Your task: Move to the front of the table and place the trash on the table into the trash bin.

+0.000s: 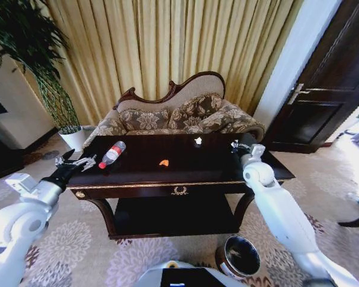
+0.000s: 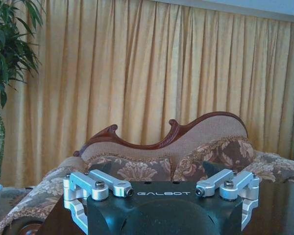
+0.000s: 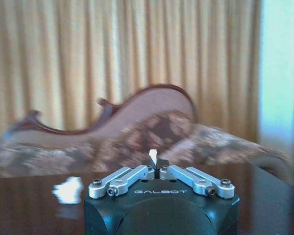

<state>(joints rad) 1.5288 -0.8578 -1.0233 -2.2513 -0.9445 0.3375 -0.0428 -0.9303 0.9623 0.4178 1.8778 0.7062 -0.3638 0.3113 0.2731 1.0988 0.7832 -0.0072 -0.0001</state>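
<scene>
Bottle (image 1: 112,154) lies at your 10 o'clock on surface (image 1: 227,164), orange scrap (image 1: 164,162) centre, white wrapper (image 1: 198,141) 1 o'clock. Bin (image 1: 238,256) on floor, 5 o'clock. Left claw (image 1: 78,161) spread apart beside bottle; right claw (image 1: 237,145) pinched together near wrapper.

This is a furnished sitting room: a carved-back patterned sofa (image 1: 179,113) stands before long gold curtains (image 1: 167,42), with a dark glossy desk (image 1: 227,164) on floral carpet (image 1: 66,239), a potted plant (image 1: 54,89) and a dark wooden door (image 1: 323,84).
</scene>
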